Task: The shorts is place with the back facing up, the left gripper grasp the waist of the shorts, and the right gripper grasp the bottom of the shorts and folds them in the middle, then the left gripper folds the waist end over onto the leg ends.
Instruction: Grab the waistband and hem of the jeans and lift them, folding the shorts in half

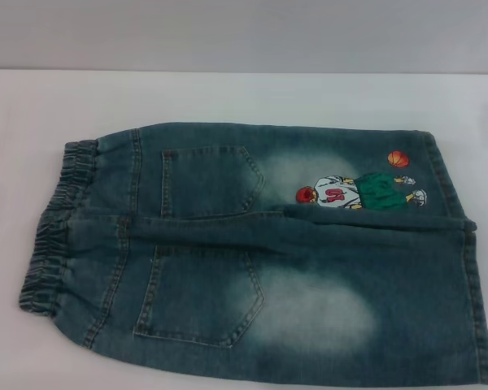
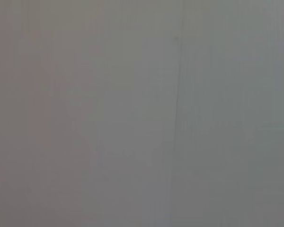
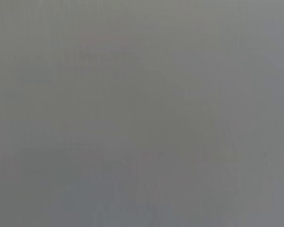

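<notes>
Blue denim shorts (image 1: 260, 252) lie flat on the white table (image 1: 244, 97) in the head view, back side up with two back pockets showing. The elastic waist (image 1: 53, 236) is at the left, the leg ends (image 1: 464, 268) at the right. A small cartoon figure with a basketball (image 1: 358, 191) is printed on the farther leg. Neither gripper shows in the head view. Both wrist views show only a plain grey surface, with no fingers and no shorts.
The table's far edge (image 1: 244, 71) meets a grey wall behind. Bare white tabletop lies beyond the shorts and to their left. The shorts' near edge runs close to the bottom of the head view.
</notes>
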You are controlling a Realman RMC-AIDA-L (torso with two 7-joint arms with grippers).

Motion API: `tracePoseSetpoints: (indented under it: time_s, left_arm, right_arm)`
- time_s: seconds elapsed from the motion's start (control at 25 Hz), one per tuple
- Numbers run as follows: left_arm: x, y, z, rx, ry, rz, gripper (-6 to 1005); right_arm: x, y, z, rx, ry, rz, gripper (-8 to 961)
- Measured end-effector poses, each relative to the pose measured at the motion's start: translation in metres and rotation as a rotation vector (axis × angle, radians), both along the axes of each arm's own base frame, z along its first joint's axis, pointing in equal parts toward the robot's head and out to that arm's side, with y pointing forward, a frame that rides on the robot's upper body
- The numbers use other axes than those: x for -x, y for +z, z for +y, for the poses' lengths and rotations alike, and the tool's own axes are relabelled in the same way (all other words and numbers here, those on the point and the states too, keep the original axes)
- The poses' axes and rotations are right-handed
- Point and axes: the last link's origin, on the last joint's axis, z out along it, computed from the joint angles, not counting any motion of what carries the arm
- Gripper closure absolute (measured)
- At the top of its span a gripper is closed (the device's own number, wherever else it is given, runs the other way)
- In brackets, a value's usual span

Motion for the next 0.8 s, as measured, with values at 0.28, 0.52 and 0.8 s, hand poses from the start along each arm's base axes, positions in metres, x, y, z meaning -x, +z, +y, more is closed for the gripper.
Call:
tracePoseSetpoints:
  time_s: [0.28,0.52,0.8]
  left_arm:
    - [0.0,0.0006,0.0003,0.0,-0.001,0.002,234]
    - [-0.0001,0.0005,0.0008,0.001,-0.001,0.001,234]
    - [-0.0007,0.0008,0.0006,-0.002,-0.005,0.002,234]
  right_arm:
    - [0.0039,-0.0007,0.0029,0.004,0.012,-0.002,457]
    - [0.005,-0.001,0.0037,0.006,0.016,-0.003,458]
    - [0.005,-0.0004,0.0041,0.003,0.014,-0.001,458]
